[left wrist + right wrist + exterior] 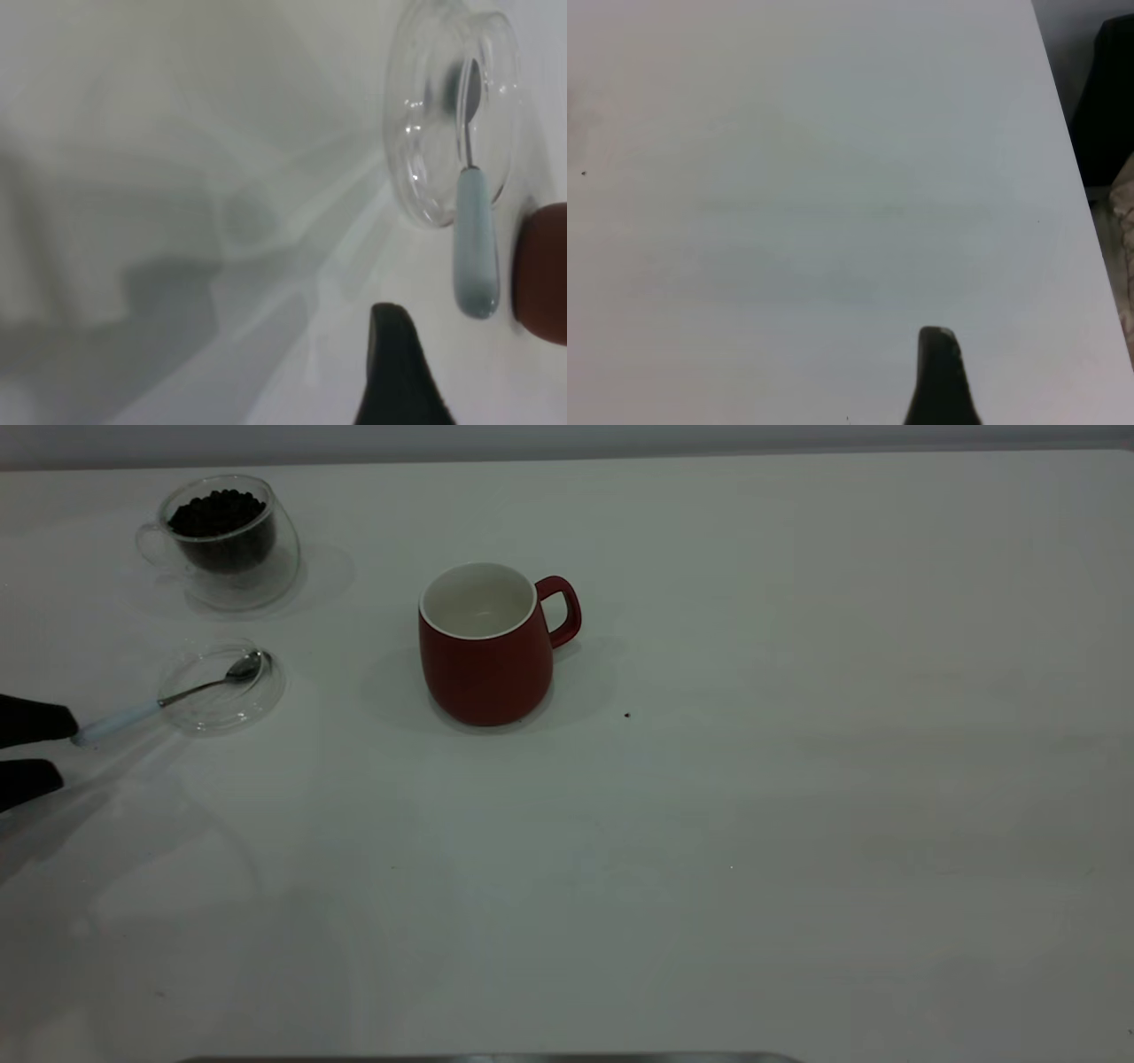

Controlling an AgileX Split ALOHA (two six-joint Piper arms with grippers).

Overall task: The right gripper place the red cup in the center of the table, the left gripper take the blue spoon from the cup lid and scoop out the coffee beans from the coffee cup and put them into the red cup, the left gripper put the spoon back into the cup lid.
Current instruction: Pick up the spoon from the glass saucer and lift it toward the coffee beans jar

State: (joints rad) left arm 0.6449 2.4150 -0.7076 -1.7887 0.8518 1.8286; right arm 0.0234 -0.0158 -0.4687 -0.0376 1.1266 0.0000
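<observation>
The red cup (487,660) stands upright near the middle of the table (709,824), empty, with its handle to the right. At the back left is the coffee cup (229,545), holding a heap of coffee beans (217,512). The blue spoon (133,713) lies with its bowl in the cup lid (226,700) and its handle out over the rim. My left gripper (35,751) is open at the left edge, its fingertips on either side of the handle's end (478,297). Of the right gripper only one black finger (939,367) shows, over bare table.
A single dark speck (627,714) lies right of the red cup. The table's right edge (1076,177) runs past the right gripper, with dark objects beyond it.
</observation>
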